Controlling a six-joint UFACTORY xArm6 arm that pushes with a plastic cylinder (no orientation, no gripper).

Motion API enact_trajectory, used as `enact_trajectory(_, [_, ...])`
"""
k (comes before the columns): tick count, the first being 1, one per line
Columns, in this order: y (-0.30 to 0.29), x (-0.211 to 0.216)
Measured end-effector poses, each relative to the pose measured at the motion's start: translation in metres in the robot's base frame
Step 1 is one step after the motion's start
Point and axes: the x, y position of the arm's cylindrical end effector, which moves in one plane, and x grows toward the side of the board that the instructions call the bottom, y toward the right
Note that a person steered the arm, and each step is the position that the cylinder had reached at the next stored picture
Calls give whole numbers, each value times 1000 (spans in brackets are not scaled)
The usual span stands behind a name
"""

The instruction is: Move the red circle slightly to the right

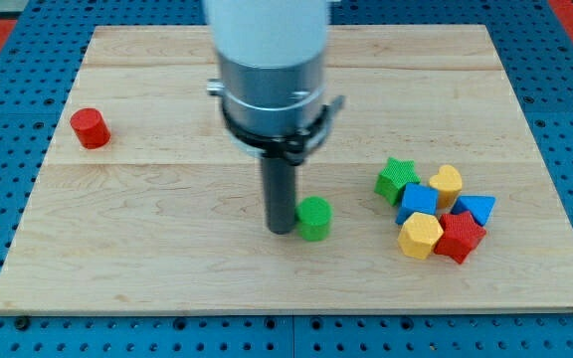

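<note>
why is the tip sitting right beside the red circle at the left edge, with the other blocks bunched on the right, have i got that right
Not quite. In the camera view my tip sits right beside the green circle near the board's middle, not the red circle, which stands alone, far off by the view's left edge. The rest holds: the other blocks are bunched on the view's right.

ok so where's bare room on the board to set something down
Bare wood runs between the red circle and my tip, and along the view's top right above the cluster. My tip sits just left of the green circle. Crowded: green star, yellow block, blue block and red block bunch at the view's right.
</note>
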Motion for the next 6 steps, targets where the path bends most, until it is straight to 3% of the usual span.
enact_trajectory(1, [63, 0])
enact_trajectory(2, [48, -1])
enact_trajectory(5, [-271, -112])
enact_trajectory(6, [-313, -129])
